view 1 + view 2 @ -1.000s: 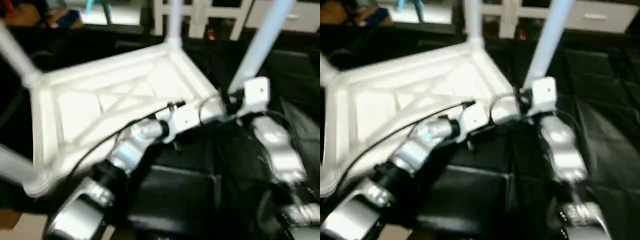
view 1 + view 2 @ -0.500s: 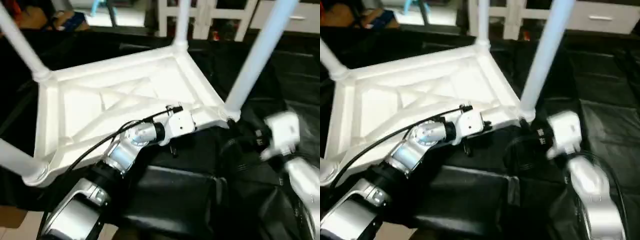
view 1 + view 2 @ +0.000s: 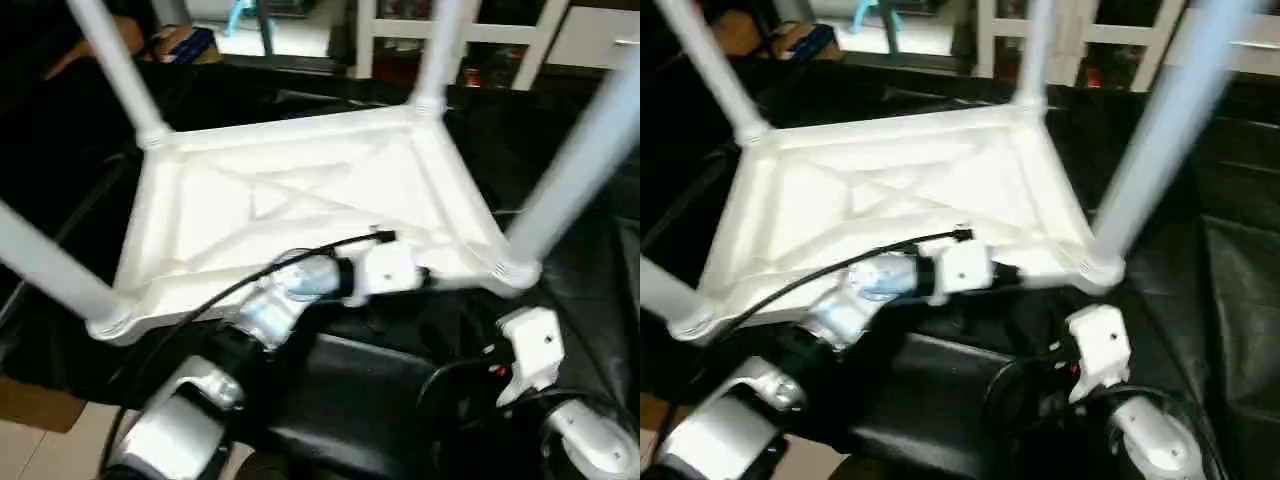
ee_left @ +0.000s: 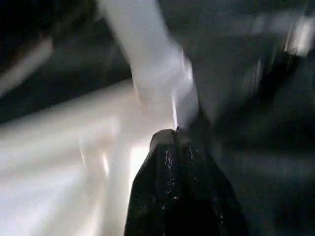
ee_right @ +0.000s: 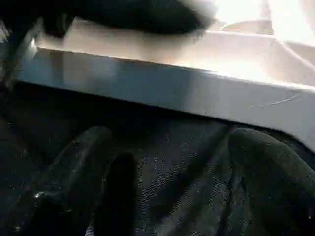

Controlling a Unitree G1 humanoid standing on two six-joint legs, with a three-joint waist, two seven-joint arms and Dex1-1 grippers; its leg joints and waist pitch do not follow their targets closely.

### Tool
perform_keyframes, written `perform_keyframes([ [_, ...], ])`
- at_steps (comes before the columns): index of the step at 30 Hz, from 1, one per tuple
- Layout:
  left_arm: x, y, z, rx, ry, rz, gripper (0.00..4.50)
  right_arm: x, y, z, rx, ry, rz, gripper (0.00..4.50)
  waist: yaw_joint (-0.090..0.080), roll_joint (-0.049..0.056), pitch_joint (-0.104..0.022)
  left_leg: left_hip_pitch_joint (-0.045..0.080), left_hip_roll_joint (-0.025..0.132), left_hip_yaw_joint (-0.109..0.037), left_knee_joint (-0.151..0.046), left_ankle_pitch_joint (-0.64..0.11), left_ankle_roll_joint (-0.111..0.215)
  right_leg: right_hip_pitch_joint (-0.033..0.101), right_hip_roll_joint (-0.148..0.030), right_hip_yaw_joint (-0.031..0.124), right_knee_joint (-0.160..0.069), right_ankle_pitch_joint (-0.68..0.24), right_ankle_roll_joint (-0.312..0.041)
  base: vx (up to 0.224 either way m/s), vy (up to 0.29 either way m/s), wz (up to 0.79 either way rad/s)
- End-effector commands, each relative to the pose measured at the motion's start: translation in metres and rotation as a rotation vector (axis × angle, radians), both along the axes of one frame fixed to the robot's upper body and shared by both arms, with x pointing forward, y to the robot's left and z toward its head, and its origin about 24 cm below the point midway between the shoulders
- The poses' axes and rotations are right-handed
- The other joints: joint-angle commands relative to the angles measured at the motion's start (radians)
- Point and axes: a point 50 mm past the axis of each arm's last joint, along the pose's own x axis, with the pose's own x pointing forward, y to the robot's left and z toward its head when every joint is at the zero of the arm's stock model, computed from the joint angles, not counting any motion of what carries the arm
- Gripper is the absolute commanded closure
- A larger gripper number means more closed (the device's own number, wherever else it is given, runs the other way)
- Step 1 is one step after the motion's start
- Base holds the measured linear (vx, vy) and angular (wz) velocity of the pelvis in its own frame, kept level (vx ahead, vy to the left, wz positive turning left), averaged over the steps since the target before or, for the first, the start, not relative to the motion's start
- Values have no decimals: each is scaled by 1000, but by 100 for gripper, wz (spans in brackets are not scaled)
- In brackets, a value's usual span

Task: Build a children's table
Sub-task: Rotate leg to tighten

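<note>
**Four legs seated, table not yet turned over**

Four legs stand in the corner sockets of the upside-down table top (image 3: pixel 300 200), so flipping looks left. Left gripper (image 4: pixel 177 142), seemingly closed, points toward the near-right socket (image 4: pixel 167 93). Right gripper (image 5: pixel 167 172), fingers spread and empty, hangs just below the top's edge.

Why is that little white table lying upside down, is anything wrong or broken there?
Nothing looks broken. The table top lies ribbed underside up on the black sheet, and all four legs stand seated in its corner sockets.
</note>
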Motion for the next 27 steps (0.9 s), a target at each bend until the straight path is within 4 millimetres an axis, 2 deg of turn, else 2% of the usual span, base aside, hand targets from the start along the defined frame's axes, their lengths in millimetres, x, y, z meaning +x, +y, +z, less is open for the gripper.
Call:
perform_keyframes([
  [1, -4, -4, 5, -17, -23, -44, 450, 0, -6, -4, -20, 13, -57, 32, -9, -32, -86, 25, 107, -57, -97, -202, 133, 47, -56, 38, -48, -204, -230, 0, 0, 0],
  [3, -4, -5, 2, -6, -36, -45, 450, 3, -9, -4, -18, -2, -97, 32, -17, -39, -85, 19, 103, -58, -96, -213, 138, 52, -60, 40, -52, -237, -213, 0, 0, 0],
  [4, -3, -5, 2, -3, -38, -38, 450, 3, -9, -4, -17, -6, -97, 32, -19, -37, -85, 19, 101, -58, -95, -219, 137, 53, -60, 39, -53, -252, -208, 0, 0, 0],
  [7, 9, 4, -3, 30, -83, 63, 450, 7, -10, -5, -16, -26, -76, 32, -36, -50, -85, 18, 98, -59, -94, -250, 133, 53, -59, 38, -61, -324, -179, 0, 0, 0],
  [9, 14, 15, 0, -6, -53, 103, 450, 8, -9, -5, -4, -46, -58, 32, -43, -46, -83, 18, 98, -62, -95, -258, 127, 52, -60, 38, -65, -368, -166, 0, 0, 0],
  [12, 15, 25, 4, -59, -26, 117, 450, 8, -7, -3, 8, -78, -47, 32, -48, -45, -84, 17, 102, -61, -96, -245, 132, 51, -57, 37, -59, -333, -191, 0, 0, 0],
  [13, 13, 36, 10, -131, 25, 128, 450, 9, -6, 1, 5, -121, -41, 32, -49, -48, -86, 18, 101, -60, -96, -243, 136, 50, -54, 36, -60, -326, -193, 0, 0, 0],
  [14, 12, 46, 14, -176, 65, 146, 450, 13, -7, 6, 16, -153, -47, 32, -48, -53, -89, 17, 104, -59, -96, -220, 143, 54, -59, 37, -51, -289, -213, 0, 0, 0],
  [15, 11, 51, 15, -196, 83, 154, 450, 15, -8, 8, 23, -167, -51, 32, -47, -46, -88, 17, 105, -60, -96, -214, 152, 52, -58, 36, -47, -280, -224, 0, 0, 0],
  [16, 10, 62, 17, -218, 119, 176, 450, 22, -10, 15, 28, -196, -57, 32, -47, -45, -91, 20, 105, -59, -95, -208, 154, 51, -57, 36, -45, -268, -230, 0, 0, 0],
  [17, 10, 62, 17, -218, 119, 176, 450, 22, -10, 15, 28, -196, -57, 32, -51, -44, -91, 17, 105, -61, -93, -184, 164, 53, -54, 35, -40, -241, -239, 0, 0, 0],
  [18, 4, 77, 16, -235, 175, 198, 450, 35, -14, 29, 21, -232, -47, 32, -52, -45, -90, 19, 103, -58, -93, -185, 169, 50, -50, 34, -43, -246, -234, 0, 0, 0],
  [19, 2, 83, 15, -240, 198, 203, 450, 40, -16, 35, 15, -247, -38, 32, -51, -50, -94, 24, 105, -60, -90, -159, 171, 53, -54, 37, -33, -214, -251, 0, 0, 0],
  [20, -3, 90, 15, -245, 219, 211, 450, 45, -17, 45, 10, -271, -35, 32, -51, -48, -94, 24, 103, -57, -89, -138, 179, 52, -49, 35, -31, -208, -248, 0, 0, 0],
  [21, -3, 90, 15, -245, 219, 211, 450, 45, -17, 45, 10, -271, -35, 32, -49, -52, -95, 31, 104, -53, -87, -128, 182, 49, -48, 37, -30, -207, -249, 0, 0, 0],
  [22, -9, 99, 14, -248, 243, 221, 450, 50, -19, 54, 3, -300, -38, 32, -50, -56, -92, 29, 102, -51, -88, -130, 184, 47, -46, 38, -35, -219, -244, 0, 0, 0],
  [24, -20, 112, 12, -253, 277, 246, 450, 54, -21, 66, -4, -333, -42, 32, -43, -51, -97, 35, 106, -52, -86, -110, 174, 47, -47, 37, -26, -205, -243, 0, 0, 0],
  [25, -23, 116, 12, -256, 288, 255, 450, 55, -21, 68, -6, -339, -42, 32, -40, -56, -98, 33, 107, -52, -86, -94, 174, 50, -47, 38, -23, -196, -240, 0, 0, 0],
  [26, -27, 120, 11, -258, 302, 264, 450, 55, -21, 70, -8, -346, -42, 32, -38, -59, -99, 36, 107, -50, -87, -95, 168, 46, -45, 39, -24, -202, -238, 0, 0, 0],
  [27, -30, 123, 11, -260, 314, 271, 450, 56, -21, 71, -9, -351, -42, 32, -35, -57, -98, 40, 106, -48, -89, -115, 153, 43, -43, 39, -27, -226, -232, 0, 0, 0],
])
